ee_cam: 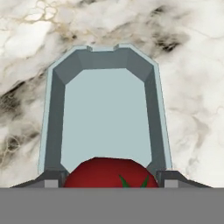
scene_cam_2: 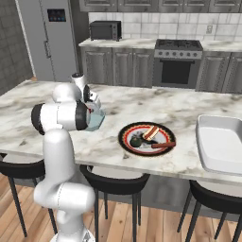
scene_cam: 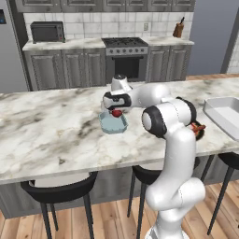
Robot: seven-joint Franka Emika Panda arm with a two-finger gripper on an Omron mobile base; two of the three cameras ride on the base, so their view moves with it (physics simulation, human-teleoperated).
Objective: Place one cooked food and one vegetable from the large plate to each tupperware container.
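Red tomato [ee_cam: 105, 173], pale-blue container [ee_cam: 105, 113], veined marble counter [ee_cam: 192, 87].

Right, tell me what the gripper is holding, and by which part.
The gripper holds a red tomato by its sides, over the pale-blue container.

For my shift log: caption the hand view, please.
Claw holds a red tomato over the empty pale-blue container.

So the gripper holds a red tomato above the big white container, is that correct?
Not quite. The gripper does hold the red tomato, but above the small pale-blue container, not the big white one, which sits at the counter's far right. The hand view shows it.
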